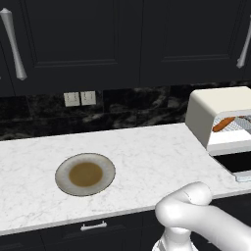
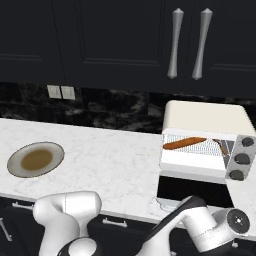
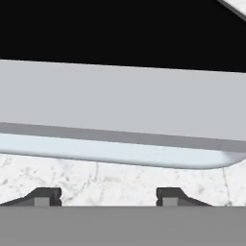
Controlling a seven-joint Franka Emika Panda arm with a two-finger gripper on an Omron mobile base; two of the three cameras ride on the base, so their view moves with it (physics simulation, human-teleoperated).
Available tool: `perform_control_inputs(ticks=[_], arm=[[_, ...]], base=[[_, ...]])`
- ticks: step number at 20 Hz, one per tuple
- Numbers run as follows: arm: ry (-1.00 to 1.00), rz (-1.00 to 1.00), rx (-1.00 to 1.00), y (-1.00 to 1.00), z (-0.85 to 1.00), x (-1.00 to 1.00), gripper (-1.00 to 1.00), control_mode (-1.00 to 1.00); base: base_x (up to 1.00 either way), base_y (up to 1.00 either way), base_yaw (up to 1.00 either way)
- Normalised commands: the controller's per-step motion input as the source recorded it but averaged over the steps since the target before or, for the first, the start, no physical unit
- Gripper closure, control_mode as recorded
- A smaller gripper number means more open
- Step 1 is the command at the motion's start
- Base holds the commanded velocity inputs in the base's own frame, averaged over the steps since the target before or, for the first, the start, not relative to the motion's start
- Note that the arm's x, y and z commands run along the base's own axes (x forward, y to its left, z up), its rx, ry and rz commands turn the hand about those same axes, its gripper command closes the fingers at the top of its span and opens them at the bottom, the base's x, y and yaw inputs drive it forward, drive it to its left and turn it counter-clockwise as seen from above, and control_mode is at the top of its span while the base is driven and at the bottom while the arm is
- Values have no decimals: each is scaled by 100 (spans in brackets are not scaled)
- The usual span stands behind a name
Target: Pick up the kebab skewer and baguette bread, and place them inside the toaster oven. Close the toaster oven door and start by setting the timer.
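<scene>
two dark fingertips (image 3: pixel 47 196) low in the hand view, standing well apart with nothing between them: pincer (image 3: pixel 105 198) spread, hovering just over the marble desk (image 3: pixel 120 180). right ahead of the tips, the slim silver handle bar (image 3: pixel 120 151) running across, and behind it the toaster oven door (image 3: pixel 120 43), black glass, folded down flat at the desk's front edge. seen from the right base view, the same door (image 2: pixel 192 189) lying open and level, dark, with the white arm's wrist just in front of it. beyond the door, the toaster oven (image 2: pixel 205 117), cream-white, mouth open, wire rack inside. on that rack, the baguette bread (image 2: pixel 184 143), orange-brown, lying lengthwise toward the left, and the kebab skewer (image 2: pixel 222 147), thin and reddish, slanting near the right end, apart from the loaf. three dark knobs (image 2: pixel 242 159) stacked on the right side of the front. off to the left on the desk, well apart from the oven, a round grey plate (image 1: pixel 62 178) with a brown centre, bare. farther back, two wall sockets (image 1: pixel 79 98) on the dark stone backsplash, and black cabinets above with long silver handles (image 2: pixel 177 42).
</scene>
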Motion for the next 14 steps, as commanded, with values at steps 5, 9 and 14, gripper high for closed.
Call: perform_control_inputs(ticks=[5, 9, 14], arm=[[-11, -4, 0, 0, -26, 20, -100, -100], [-7, -6, 0, 2, -36, 28, -100, -100], [-3, -1, 0, 0, -48, 20, -100, -100]], base=[[0, 0, 0], [0, 0, 0], [0, 0, 0]])
